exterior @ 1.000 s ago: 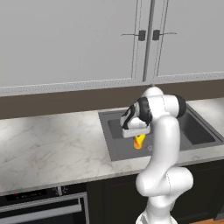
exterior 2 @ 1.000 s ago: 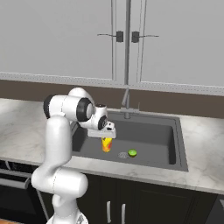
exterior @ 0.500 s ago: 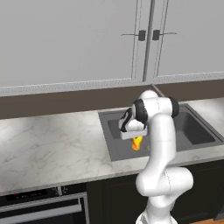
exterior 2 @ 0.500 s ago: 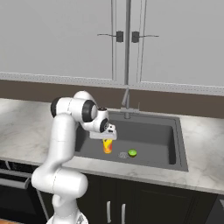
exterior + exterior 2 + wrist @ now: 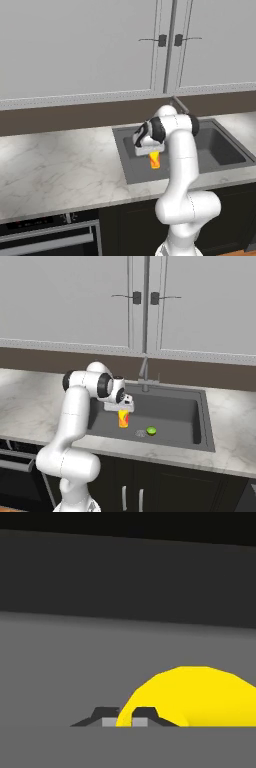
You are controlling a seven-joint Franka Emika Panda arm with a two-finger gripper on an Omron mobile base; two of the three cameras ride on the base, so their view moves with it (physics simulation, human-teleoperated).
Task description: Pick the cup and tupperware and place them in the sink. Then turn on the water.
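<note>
The cup (image 5: 155, 160), a yellow tumbler with a red-orange patch, hangs inside the sink (image 5: 222, 150) near its left end, just above the dark floor. My gripper (image 5: 149, 150) is shut on the cup's rim from above. From the right side, the gripper (image 5: 122, 409) holds the cup (image 5: 123, 419) over the sink (image 5: 172, 408), left of the drain (image 5: 139, 432). In the hand view the cup (image 5: 200, 694) bulges yellow right beside the fingertips (image 5: 145, 713). The tupperware is out of view. No water runs from the faucet (image 5: 145, 373).
A small green round object (image 5: 151, 431) lies on the sink floor beside the drain. Marble counter (image 5: 60, 165) stretches to the left, with an oven front below it. Closed wall cabinets (image 5: 165, 45) hang above the faucet.
The arm's upper joints have leaned a little forward. The cup stays held in nearly the same spot over the sink floor.
</note>
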